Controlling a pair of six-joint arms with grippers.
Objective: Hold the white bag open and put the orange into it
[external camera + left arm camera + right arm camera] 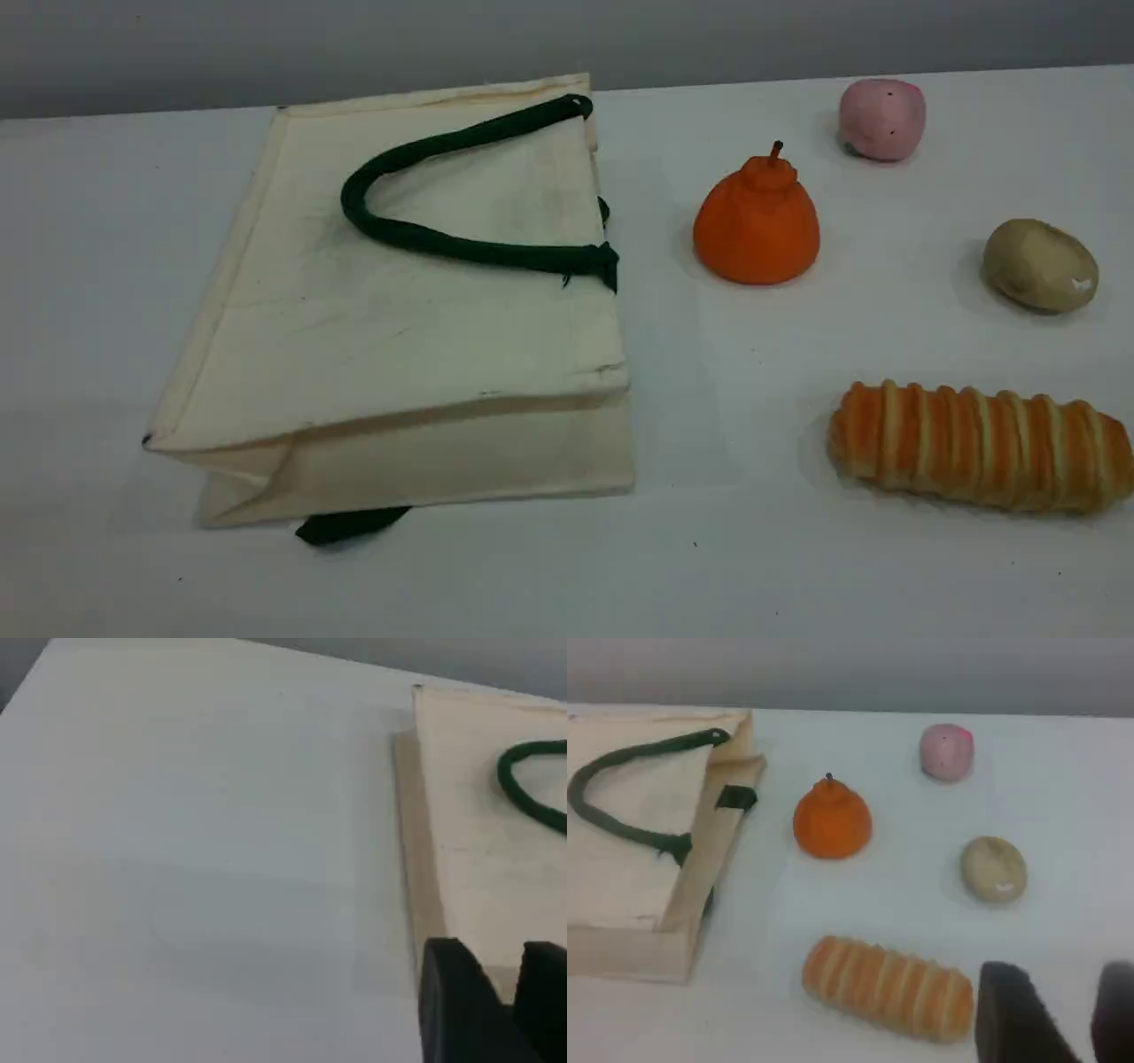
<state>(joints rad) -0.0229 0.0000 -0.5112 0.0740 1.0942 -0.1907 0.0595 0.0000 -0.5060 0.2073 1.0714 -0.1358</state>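
Observation:
The white bag (390, 346) lies flat on its side at the table's left, its mouth facing right and pressed closed. One dark green handle (443, 239) rests on top of it. The orange (756, 226) stands upright just right of the bag's mouth, also seen in the right wrist view as the orange (831, 822). Neither arm shows in the scene view. My left gripper (514, 961) hovers over the bag (496, 842) near its edge, fingers slightly apart with nothing between them. My right gripper (1083, 979) hangs above the table right of the bread, fingers apart and holding nothing.
A pink ball (881, 118) sits at the back right, a tan potato-like piece (1039, 265) at the right, and a striped bread loaf (979, 446) at the front right. A green strap end (350, 525) pokes out under the bag.

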